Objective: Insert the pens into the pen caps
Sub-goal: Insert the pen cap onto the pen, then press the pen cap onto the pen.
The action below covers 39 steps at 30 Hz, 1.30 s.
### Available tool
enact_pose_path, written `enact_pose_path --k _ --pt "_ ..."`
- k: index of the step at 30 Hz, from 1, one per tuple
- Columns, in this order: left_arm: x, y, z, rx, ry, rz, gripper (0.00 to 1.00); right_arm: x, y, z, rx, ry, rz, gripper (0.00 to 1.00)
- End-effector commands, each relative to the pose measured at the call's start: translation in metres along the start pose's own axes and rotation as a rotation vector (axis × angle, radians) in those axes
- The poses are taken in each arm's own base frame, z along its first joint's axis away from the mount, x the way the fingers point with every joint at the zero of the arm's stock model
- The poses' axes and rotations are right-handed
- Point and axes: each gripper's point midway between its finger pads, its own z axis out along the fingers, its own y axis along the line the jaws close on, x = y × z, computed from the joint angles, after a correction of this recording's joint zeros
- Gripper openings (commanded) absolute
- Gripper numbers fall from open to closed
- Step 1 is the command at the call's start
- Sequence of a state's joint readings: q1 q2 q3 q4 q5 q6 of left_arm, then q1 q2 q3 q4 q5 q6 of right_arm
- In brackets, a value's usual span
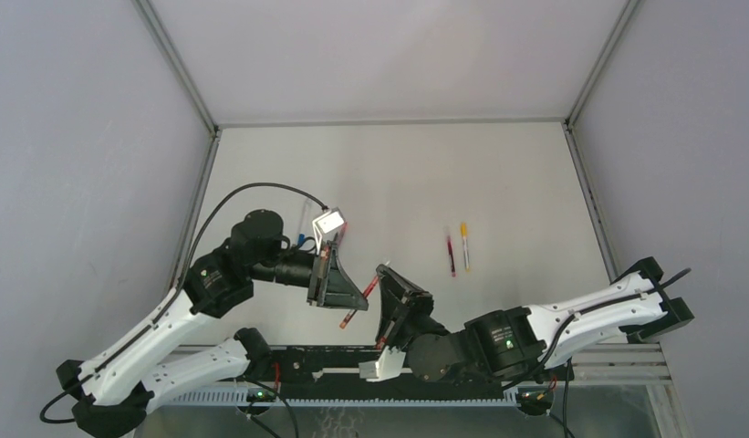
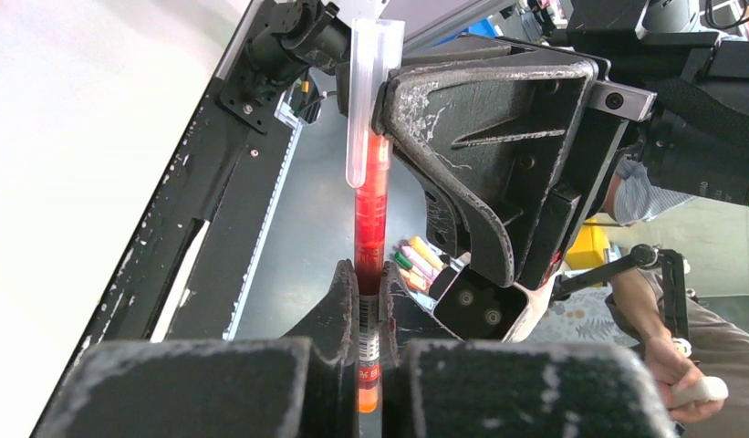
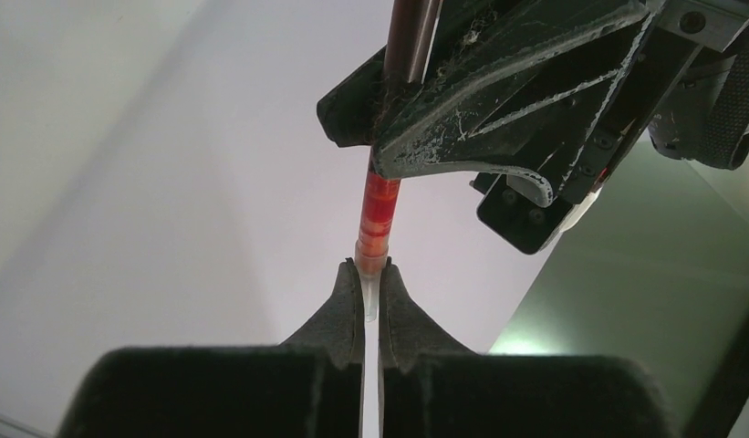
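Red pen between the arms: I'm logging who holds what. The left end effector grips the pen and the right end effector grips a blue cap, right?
Not quite. The cap is clear, not blue, as the left wrist view shows. The left end effector does grip the red pen, and the right end effector grips the cap.

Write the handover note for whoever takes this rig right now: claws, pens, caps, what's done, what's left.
Left claw: shut on the red pen.
Right claw: shut on the clear cap.
Done: the pen's tip is partly inside the cap; it does not look fully seated.
On the table: a dark red pen and a yellow-ended pen lie side by side; too small to tell whether they are capped. A blue piece lies further left, mostly hidden.
Left: probably press pen and cap home, set them down, then check the others.
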<state>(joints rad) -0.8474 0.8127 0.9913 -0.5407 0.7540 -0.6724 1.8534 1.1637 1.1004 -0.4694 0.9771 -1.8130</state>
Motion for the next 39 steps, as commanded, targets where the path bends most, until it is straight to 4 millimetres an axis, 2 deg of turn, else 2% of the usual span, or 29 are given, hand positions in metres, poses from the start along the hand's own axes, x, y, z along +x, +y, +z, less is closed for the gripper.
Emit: enact_pose_path --k 1,8,10,12,14,21,27,29,31,33,37,39 --pt "-0.100 -0.015 -0.004 0.008 -0.396 0.263 0.00 -0.096 -0.002 0.007 0.054 -0.413 -0.103 0.05" --pt "-0.082 0.005 0.007 -0.016 -0.319 0.239 0.00 -0.061 -0.005 0.016 0.055 -0.342 -0.089 0.17" --pt "-0.079 0.010 0.009 -0.030 -0.308 0.237 0.00 -0.051 -0.006 0.017 0.052 -0.325 -0.091 0.27" --pt "-0.077 0.012 0.009 -0.036 -0.303 0.238 0.00 -0.041 -0.008 0.016 0.054 -0.306 -0.088 0.30" --pt "-0.076 0.015 0.010 -0.044 -0.300 0.238 0.00 -0.034 -0.008 0.015 0.054 -0.295 -0.097 0.38" --pt "-0.076 0.024 0.009 -0.083 -0.313 0.239 0.00 -0.008 -0.012 0.005 0.061 -0.242 -0.051 0.41" --pt "-0.081 0.032 0.001 -0.145 -0.373 0.273 0.00 0.026 -0.017 -0.010 0.116 -0.181 0.137 0.41" --pt "-0.084 0.033 -0.007 -0.174 -0.408 0.301 0.00 0.039 -0.024 -0.017 0.188 -0.179 0.300 0.43" --pt "-0.087 0.032 -0.015 -0.196 -0.450 0.336 0.00 0.053 -0.036 -0.027 0.286 -0.229 0.558 0.45" --pt "-0.091 0.029 -0.024 -0.212 -0.498 0.375 0.00 0.069 -0.047 -0.037 0.389 -0.286 0.861 0.44" --pt "-0.099 0.013 -0.043 -0.201 -0.597 0.454 0.00 0.103 -0.058 -0.050 0.542 -0.370 1.589 0.42" --pt "-0.101 0.002 -0.050 -0.175 -0.636 0.492 0.00 0.109 -0.066 -0.054 0.586 -0.453 1.834 0.43"
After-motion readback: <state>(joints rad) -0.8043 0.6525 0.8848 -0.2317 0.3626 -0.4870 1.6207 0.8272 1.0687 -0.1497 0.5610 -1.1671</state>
